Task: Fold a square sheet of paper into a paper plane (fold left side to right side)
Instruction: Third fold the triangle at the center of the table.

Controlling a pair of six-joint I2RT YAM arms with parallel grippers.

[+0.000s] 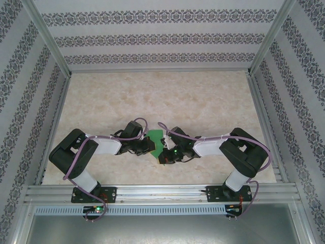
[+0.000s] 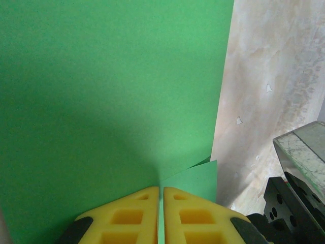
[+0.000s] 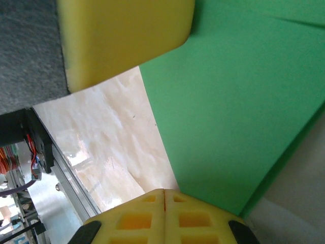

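Top external shows the green paper (image 1: 156, 138) near-centre over the table (image 1: 213, 101), partly hidden by the left gripper (image 2: 161, 192), slightly open at the sheet, and the right gripper (image 3: 164, 193), closed tight at its edge, pinch unclear; wrist views crop the paper's outline.

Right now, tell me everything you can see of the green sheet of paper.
The green sheet of paper is thin, plain, matte bright green, with a folded flap along one crease. It stands raised above the marbled table, near its centre. The left hand is slightly open at its edge; the right hand is shut at another edge, grip unclear.
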